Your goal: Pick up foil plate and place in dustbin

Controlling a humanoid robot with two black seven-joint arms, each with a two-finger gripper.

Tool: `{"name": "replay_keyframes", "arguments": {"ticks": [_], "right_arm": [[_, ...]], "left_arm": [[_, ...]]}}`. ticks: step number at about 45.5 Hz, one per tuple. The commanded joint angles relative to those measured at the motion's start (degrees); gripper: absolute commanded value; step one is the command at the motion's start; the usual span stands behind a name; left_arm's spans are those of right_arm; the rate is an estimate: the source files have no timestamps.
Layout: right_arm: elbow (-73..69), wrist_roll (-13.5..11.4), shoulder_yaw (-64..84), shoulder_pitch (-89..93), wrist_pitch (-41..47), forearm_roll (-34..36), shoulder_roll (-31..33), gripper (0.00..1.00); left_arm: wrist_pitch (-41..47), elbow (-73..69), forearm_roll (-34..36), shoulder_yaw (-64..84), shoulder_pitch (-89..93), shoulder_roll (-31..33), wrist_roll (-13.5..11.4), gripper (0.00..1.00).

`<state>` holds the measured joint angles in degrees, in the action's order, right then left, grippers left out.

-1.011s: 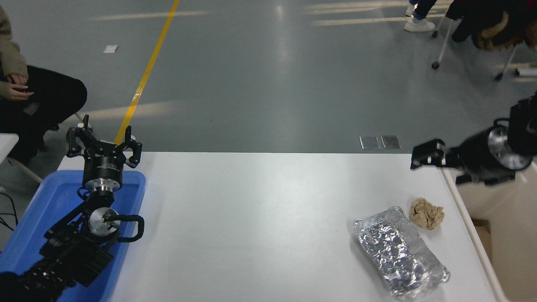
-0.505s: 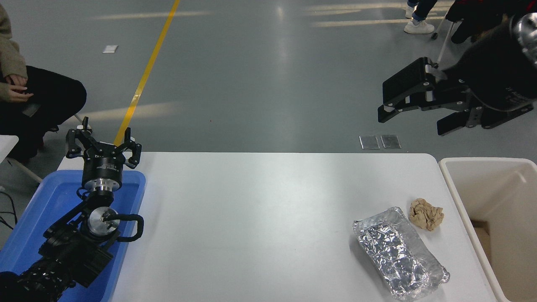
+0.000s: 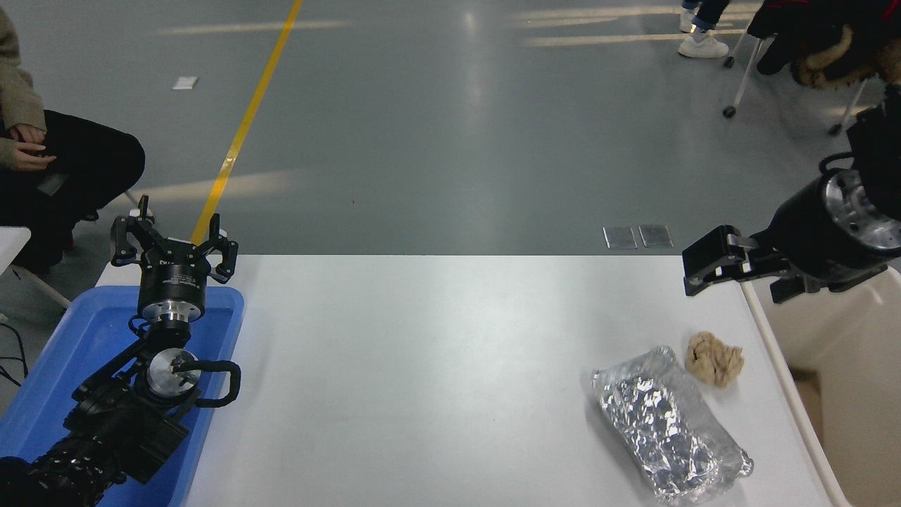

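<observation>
Approach step: foil plate (image 3: 669,426) lies ungrasped on the counter (image 3: 422,366) at lower right.

Paper ball (image 3: 714,358) sits just beside it; dustbin (image 3: 845,352) right; right gripper (image 3: 732,271) hovers above, jaw state unclear; it must descend. Left gripper (image 3: 172,243) parked, jaws open.

Even overhead light, sharp focus. Glare streaks on floor (image 3: 450,141), foil plate (image 3: 669,426) sparkles. Soft shadows on counter (image 3: 422,366).

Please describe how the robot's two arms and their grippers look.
Both arms are black with a shiny silver metal disc at the wrist. The left gripper has two black fingers on a round base, and a black cable loops beside it. The right gripper is blocky and black.
</observation>
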<state>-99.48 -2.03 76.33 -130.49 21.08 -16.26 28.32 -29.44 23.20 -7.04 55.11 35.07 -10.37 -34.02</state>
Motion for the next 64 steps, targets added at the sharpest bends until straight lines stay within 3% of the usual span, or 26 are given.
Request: {"name": "replay_keyframes", "arguments": {"ticks": [1,12,27,51,54,57,59,61,64], "right_arm": [[2.8,0.01,-4.69,19.82,-12.81,-13.44,4.37,0.98],[8.42,0.09,-12.6,35.02,-18.87,-15.11,4.99,0.98],[24.06,0.09,-18.85,54.98,-26.26,-26.71,2.18,0.98],[36.82,0.01,-22.36,64.74,-26.52,-27.15,-3.45,0.95],[37.34,0.01,-22.63,65.53,-26.52,-27.15,-4.24,0.85],[38.75,-0.25,-22.54,66.68,-26.18,-27.15,-5.38,0.62],[39.8,-0.34,-22.54,67.2,-25.74,-26.98,-6.08,0.36],[40.68,-0.52,-22.01,67.64,-24.51,-26.45,-6.18,0.0],[40.77,-0.52,-22.01,67.03,-22.57,-26.01,-5.91,0.0]], "left_arm": [[0.0,0.0,0.01,-0.01,-0.01,0.0,0.0,0.99],[0.0,0.0,0.01,-0.01,0.08,0.0,0.0,0.99],[0.0,0.0,0.01,-0.09,0.08,0.0,0.0,0.99],[0.0,0.0,0.01,-0.09,0.08,0.0,0.0,0.99],[0.0,0.0,0.01,-0.09,0.08,0.0,0.0,0.99],[0.0,0.0,0.01,-0.09,0.08,0.0,0.0,0.99],[0.0,0.0,0.01,-0.09,0.08,0.0,0.0,0.99],[-0.09,0.0,0.09,-0.18,0.08,0.0,0.0,0.99],[-0.09,0.0,0.1,-0.18,0.08,0.0,0.0,0.99]]}}
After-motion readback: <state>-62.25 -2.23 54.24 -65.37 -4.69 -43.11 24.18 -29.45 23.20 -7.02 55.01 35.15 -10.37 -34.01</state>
